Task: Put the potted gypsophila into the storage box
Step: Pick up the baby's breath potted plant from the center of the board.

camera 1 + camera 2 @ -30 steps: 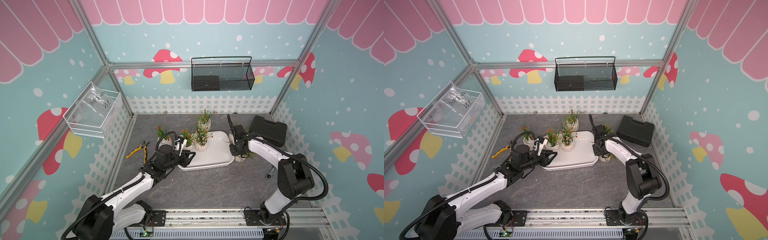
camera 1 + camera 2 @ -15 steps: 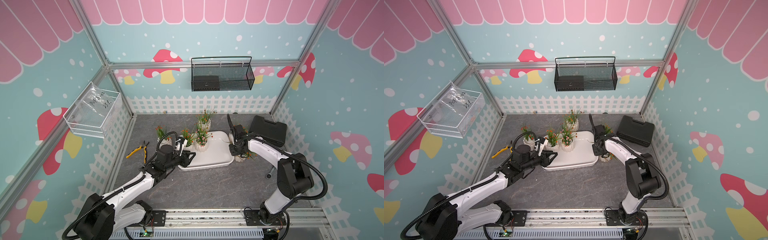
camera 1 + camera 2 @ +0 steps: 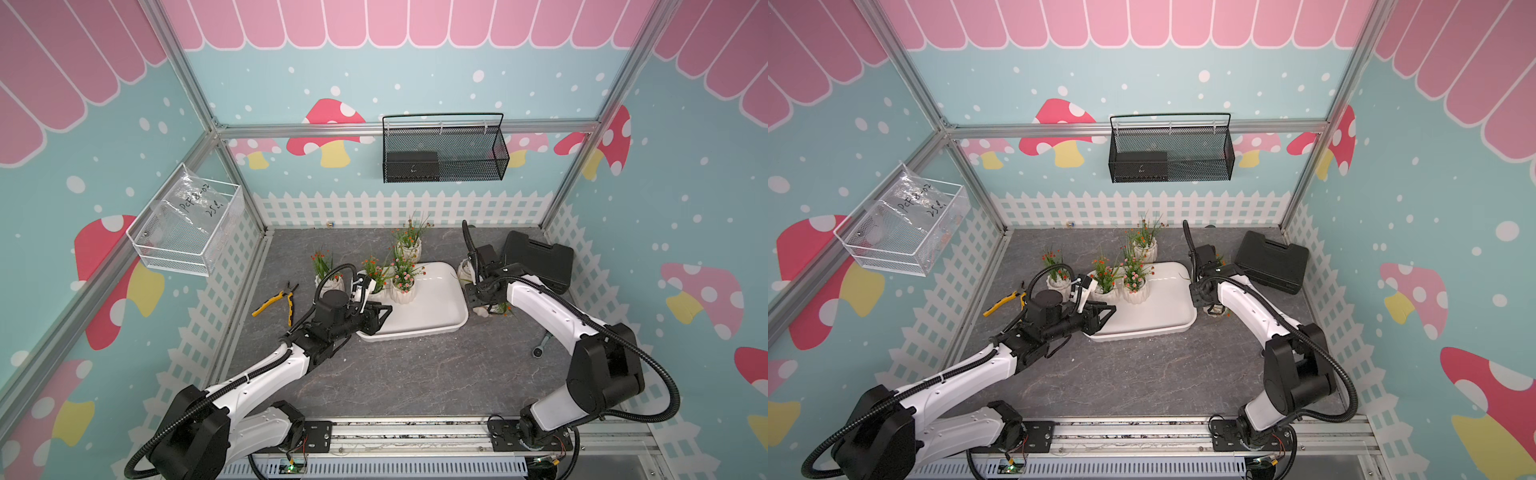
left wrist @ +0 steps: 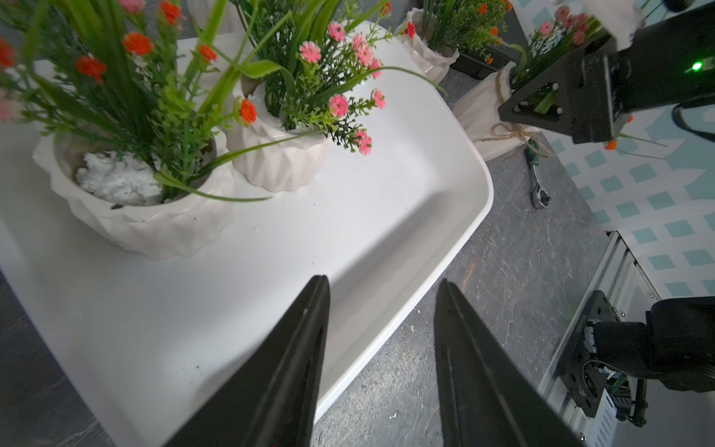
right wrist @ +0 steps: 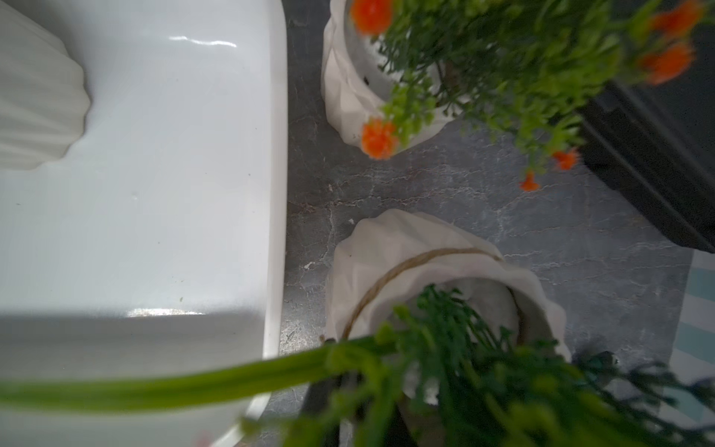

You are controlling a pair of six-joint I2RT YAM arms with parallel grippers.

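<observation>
**Top views.** In both top views the box [image 3: 434, 309] sits mid-surface [image 3: 395, 374]. An orange pot [image 3: 376, 289] and a pink pot [image 3: 405, 293] stand side by side in its far-left corner. My left gripper [image 3: 384, 311] hangs over the box's near-left part, jaws apart and empty, with those two pots just beyond it. My right gripper [image 3: 484, 305] is low, just beside the box's right wall, at a twine pot [image 3: 481, 311] outside the box. Three more pots stand outside: a right pot [image 3: 464, 271] just behind the twine pot, a rear pot [image 3: 1144, 249] behind the box, and a left pot [image 3: 1057, 282] off its left end.

**Left wrist.** My left jaws stand apart over the box rim [image 4: 456, 247], nothing between them. The orange pot [image 4: 147, 224] and pink pot [image 4: 278, 166] are upright inside, ahead of the fingertips. Past the box, my right gripper [image 4: 514, 104] is clamped on the rim of the twine pot [image 4: 479, 112], which is tilted beside the box wall.

**Right wrist.** The twine pot [image 5: 406, 263] lies just outside the box wall [image 5: 276, 193]. Foliage hides my jaws. I cannot tell whether the pot is clear of the surface.
</observation>
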